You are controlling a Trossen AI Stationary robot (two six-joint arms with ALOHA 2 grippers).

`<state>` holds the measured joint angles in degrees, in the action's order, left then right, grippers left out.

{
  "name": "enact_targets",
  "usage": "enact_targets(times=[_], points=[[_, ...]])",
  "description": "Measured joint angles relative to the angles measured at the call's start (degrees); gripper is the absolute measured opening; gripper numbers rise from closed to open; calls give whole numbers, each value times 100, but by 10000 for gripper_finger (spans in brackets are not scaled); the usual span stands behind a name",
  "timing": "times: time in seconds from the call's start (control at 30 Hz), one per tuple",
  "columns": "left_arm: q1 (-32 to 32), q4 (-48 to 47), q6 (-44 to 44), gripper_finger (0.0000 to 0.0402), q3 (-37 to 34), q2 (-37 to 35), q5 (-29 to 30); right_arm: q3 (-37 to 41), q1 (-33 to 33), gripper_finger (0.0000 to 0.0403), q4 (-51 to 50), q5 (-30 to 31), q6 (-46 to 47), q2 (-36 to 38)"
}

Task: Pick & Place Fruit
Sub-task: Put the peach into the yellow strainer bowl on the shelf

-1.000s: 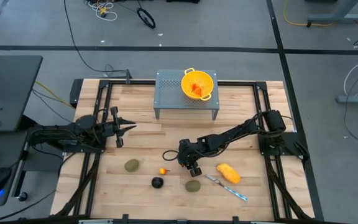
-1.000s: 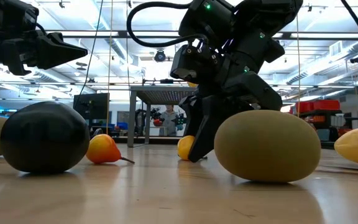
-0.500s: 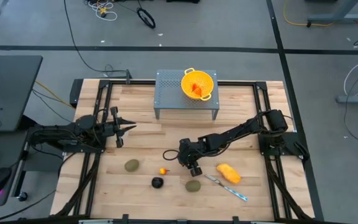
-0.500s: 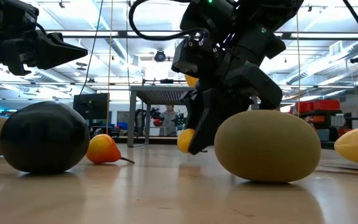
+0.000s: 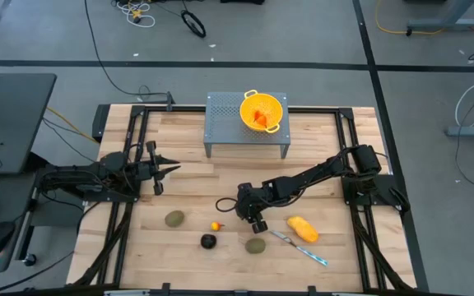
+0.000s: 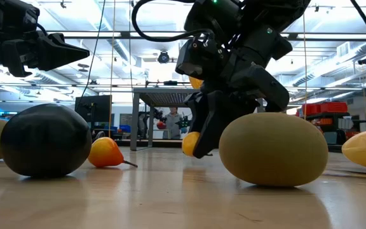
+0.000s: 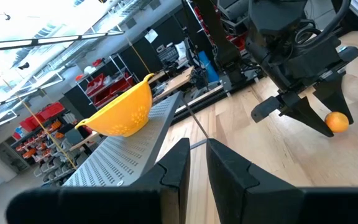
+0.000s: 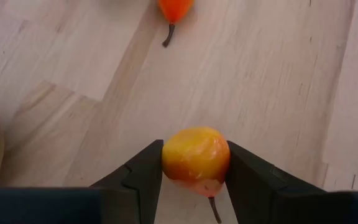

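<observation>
My right gripper [image 5: 256,223] stands near the middle of the table, slanting down, shut on a small yellow-orange fruit [image 8: 196,160], which also shows in the low view [image 6: 190,144]. On the wood around it lie a tiny orange-red stemmed piece [image 5: 216,226], a black ball [image 5: 209,241], two olive ovals [image 5: 174,219] [image 5: 256,245] and a yellow oblong [image 5: 303,228]. My left gripper [image 5: 174,168] waits slightly open and level above the table's left side, holding nothing. My right gripper pinches the small yellow-orange fruit by its two opposite sides [image 8: 166,163] between the two fingers. The fingers slant down at it from the table's right and far side. The fruit's stem [image 8: 212,209] points back toward the wrist. In the low view the fruit sits just above the wood.
A yellow colander [image 5: 263,112] holding orange pieces sits on a grey perforated stand [image 5: 229,123] at the far middle. A silver-and-blue knife [image 5: 301,247] lies near the yellow oblong. Bare wood lies between the stand and the fruit.
My right gripper has risen a little with the small yellow-orange fruit, which has come up off the wood where it rested a second ago. The fingers have stayed shut on it.
</observation>
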<state>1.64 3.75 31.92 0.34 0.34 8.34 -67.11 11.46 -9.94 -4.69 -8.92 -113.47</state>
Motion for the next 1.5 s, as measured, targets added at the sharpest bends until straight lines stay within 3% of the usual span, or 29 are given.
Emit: enact_targets(times=[0.73,0.97,1.5], points=[[-1,0,0,64,2,0,2,-9,11,162,46,9,-98,11],[-1,0,0,64,0,0,2,-9,20,162,43,7,452,11],[1,-2,0,64,1,0,4,-11,20,162,110,7,487,13]])
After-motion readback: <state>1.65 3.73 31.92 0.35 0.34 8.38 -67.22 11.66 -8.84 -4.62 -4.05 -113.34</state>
